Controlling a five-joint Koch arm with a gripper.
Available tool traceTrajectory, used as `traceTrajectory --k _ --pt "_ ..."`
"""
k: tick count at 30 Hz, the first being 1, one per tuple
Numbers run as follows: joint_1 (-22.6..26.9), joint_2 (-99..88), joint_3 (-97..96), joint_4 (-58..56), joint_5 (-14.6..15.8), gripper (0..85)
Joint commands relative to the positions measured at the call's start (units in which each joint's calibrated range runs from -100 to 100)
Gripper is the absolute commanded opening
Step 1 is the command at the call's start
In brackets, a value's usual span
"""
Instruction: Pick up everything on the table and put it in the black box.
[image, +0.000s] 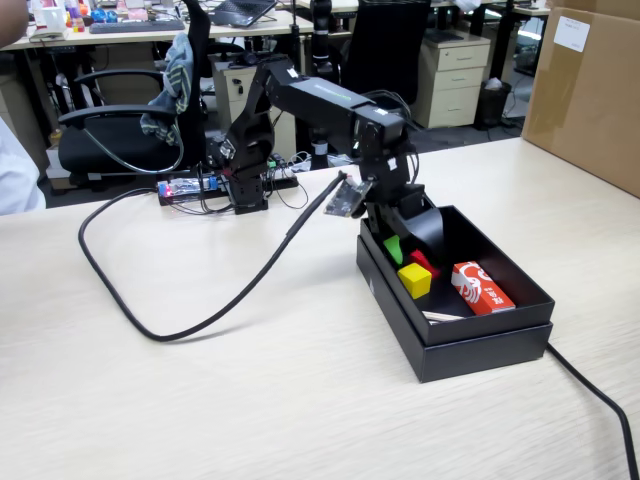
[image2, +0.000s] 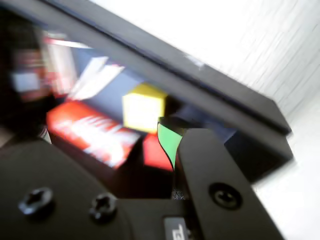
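Inside the black box (image: 470, 345) there's room left: yellow cube (image: 414, 279), red cube (image: 422, 262) and red-and-white packet (image: 482, 287) take up only part of the floor. The near-left worktop (image: 200, 400) is wide open, apart from the black cable (image: 200, 320).

small yellow cube (image: 414, 279) inside the black box (image: 480, 345), seemingly resting on its floor, on the beige table (image: 200, 400)

A red-and-white packet (image: 482, 287) lies beside a red cube (image: 424, 263). A brown carton (image: 585, 92) stands far right. Office chairs (image: 130, 130) sit behind.
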Motion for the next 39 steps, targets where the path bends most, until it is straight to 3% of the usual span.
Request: traceTrajectory --k 1,5,15,27,31,34,39 --pt "-0.2 -19.1 -0.3 -0.1 -0.7 44.5" --pt "-2.0 -35.0 -4.1 -0.1 -0.9 44.3" --pt "-14.0 -64.7 -22.0 -0.1 -4.9 47.7" --pt "-15.9 -98.1 -65.7 14.5 -6.3 48.9" --pt "-16.3 -98.1 -76.4 24.5 -6.3 49.5" --pt "-16.3 -98.1 -94.6 44.2 -7.0 48.8" --pt "-16.3 -98.1 -108.4 60.7 -8.2 48.0"
